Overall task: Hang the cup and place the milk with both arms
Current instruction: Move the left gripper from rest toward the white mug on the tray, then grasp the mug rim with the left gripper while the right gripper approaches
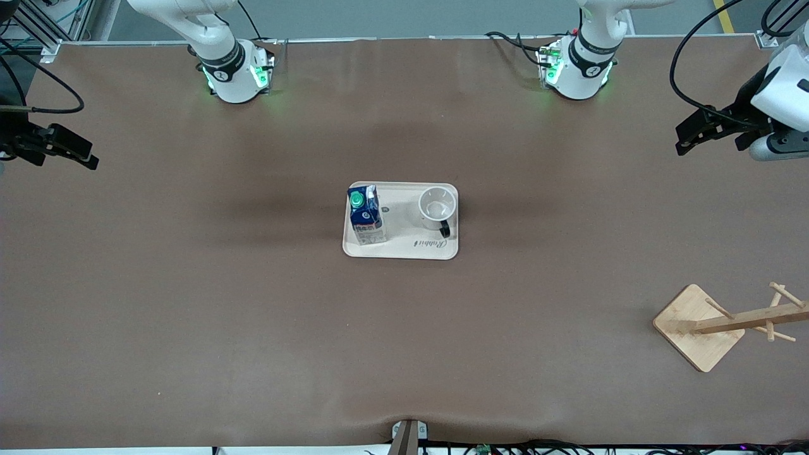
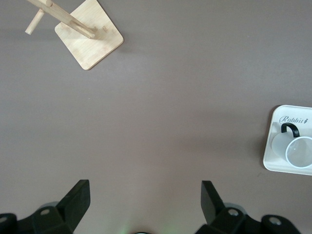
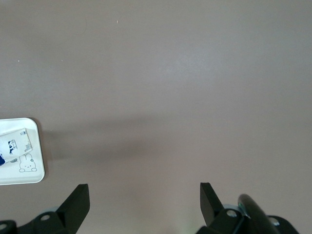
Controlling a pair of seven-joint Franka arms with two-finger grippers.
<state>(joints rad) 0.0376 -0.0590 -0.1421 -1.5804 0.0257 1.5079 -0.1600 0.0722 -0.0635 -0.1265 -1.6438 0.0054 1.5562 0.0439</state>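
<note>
A cream tray sits at the middle of the front view on the brown table. The milk, a dark blue carton with a green cap, stands upright on the tray at the end toward the right arm. The cup, a white mug, stands upright on the same tray at the end toward the left arm, its mouth up and its black handle turned toward the front camera. Milk and cup are apart, with bare tray between them.

A wooden cup rack with pegs stands on its square base in the lower right of the front view, well apart from the tray.

The left gripper hangs over the table's edge in the upper right of the frame, its jaws wide and holding nothing. The right gripper hangs over the table at the upper left edge of the frame, jaws likewise wide and empty. Both arms wait.
</note>
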